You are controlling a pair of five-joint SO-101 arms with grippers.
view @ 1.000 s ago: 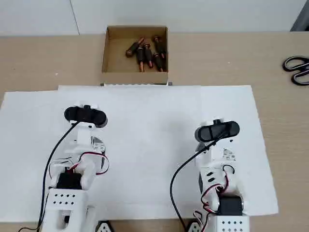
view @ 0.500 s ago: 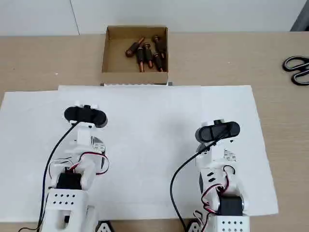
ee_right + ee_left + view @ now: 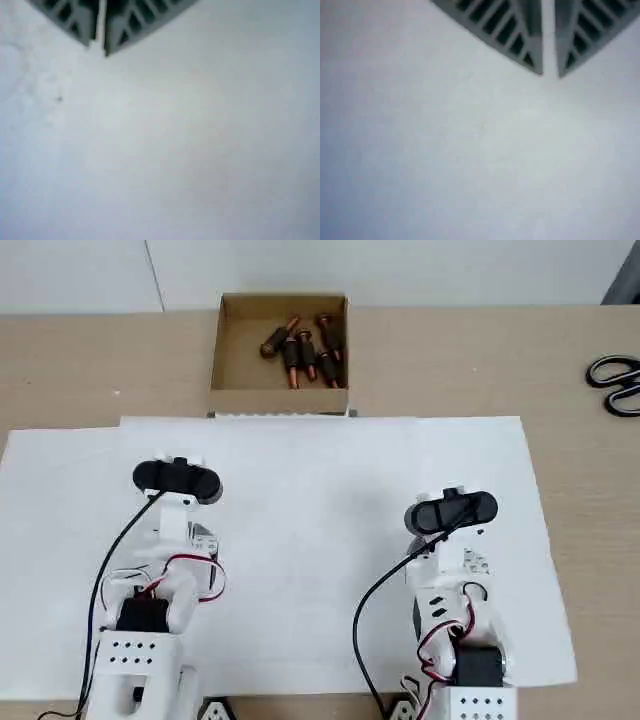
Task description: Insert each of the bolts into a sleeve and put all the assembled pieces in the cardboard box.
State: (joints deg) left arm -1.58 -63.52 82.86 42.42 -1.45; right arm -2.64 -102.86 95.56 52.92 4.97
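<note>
The cardboard box (image 3: 230,350) stands at the back of the table, left of centre. Several copper-and-dark bolt-and-sleeve pieces (image 3: 303,348) lie inside it toward its right side. Both arms are folded back at the near edge over the white paper. The left gripper (image 3: 549,67) points down at the paper, its grey ribbed fingers nearly together with only a thin slit between them and nothing held. The right gripper (image 3: 99,46) stands the same way, shut over bare paper.
A large white paper sheet (image 3: 320,500) covers the table's middle. Black scissors (image 3: 615,383) lie at the far right edge on the wood. The left arm's base (image 3: 140,660) and the right arm's base (image 3: 470,680) sit at the near edge.
The right arm has stayed in the same place. The left arm and the box contents look unchanged.
</note>
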